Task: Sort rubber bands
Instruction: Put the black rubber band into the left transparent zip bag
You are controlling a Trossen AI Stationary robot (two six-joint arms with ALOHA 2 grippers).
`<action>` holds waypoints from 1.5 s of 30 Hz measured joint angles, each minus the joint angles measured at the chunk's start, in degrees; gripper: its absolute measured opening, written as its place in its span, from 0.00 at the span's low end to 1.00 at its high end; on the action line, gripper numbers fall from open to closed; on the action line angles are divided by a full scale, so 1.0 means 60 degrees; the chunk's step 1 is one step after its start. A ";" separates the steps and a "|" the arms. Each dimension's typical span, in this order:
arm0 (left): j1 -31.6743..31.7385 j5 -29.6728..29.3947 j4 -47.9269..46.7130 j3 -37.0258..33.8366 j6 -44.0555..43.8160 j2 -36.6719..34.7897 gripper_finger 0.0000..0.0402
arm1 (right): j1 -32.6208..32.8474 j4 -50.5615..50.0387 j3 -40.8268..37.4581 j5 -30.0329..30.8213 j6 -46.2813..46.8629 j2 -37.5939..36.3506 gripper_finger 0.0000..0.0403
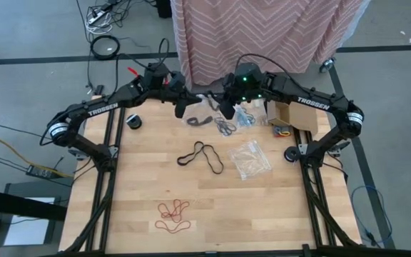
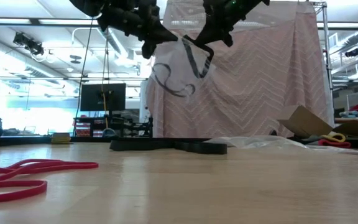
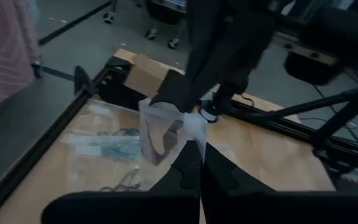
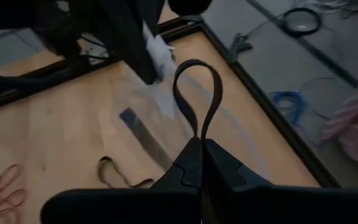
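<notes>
Both arms hang above the far middle of the table. The left gripper point(image 3: 199, 163) is closed on a clear crinkly plastic bag point(image 3: 163, 127), probably keeping it steady. The right gripper point(image 4: 199, 144) pinches a thin dark rubber band loop point(image 4: 196, 93), raised beside the bag.

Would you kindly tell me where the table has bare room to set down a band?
Bare wood lies left of the black rubber bands, between them and the red rubber bands, and right of the red ones, below the clear crinkly plastic bag. The far edge is crowded: both arms, the cardboard box, more bands and bags.
</notes>
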 joint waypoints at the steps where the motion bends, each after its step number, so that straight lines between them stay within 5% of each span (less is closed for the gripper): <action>1: 0.0000 0.0097 -0.0018 0.0000 0.0000 0.0002 0.00 | -0.0069 0.0000 0.0000 -0.0262 -0.0015 0.0007 0.00; 7: -0.0032 0.1047 0.0107 0.0000 0.0001 0.0003 0.00 | -0.0381 0.0018 -0.0215 -0.0739 -0.0069 0.0016 0.00; 22: -0.0091 0.1475 0.0195 0.0000 0.0032 0.0003 0.00 | -0.0323 0.0326 -0.0211 -0.3241 -0.0572 0.0465 0.00; 27: -0.0095 0.2020 0.0232 0.0000 0.0012 0.0003 0.00 | -0.0189 0.0453 -0.0219 -0.3097 -0.0401 0.1216 0.00; 39: 0.0092 0.1551 -0.2278 0.0000 0.1486 0.0003 0.00 | 0.0199 0.1727 -0.0215 -0.5181 -0.0152 0.1187 0.00; 45: 0.0014 0.1813 -0.1997 0.0421 0.1513 0.0003 0.00 | 0.0470 0.1319 -0.0215 -0.4033 -0.0307 0.1440 0.00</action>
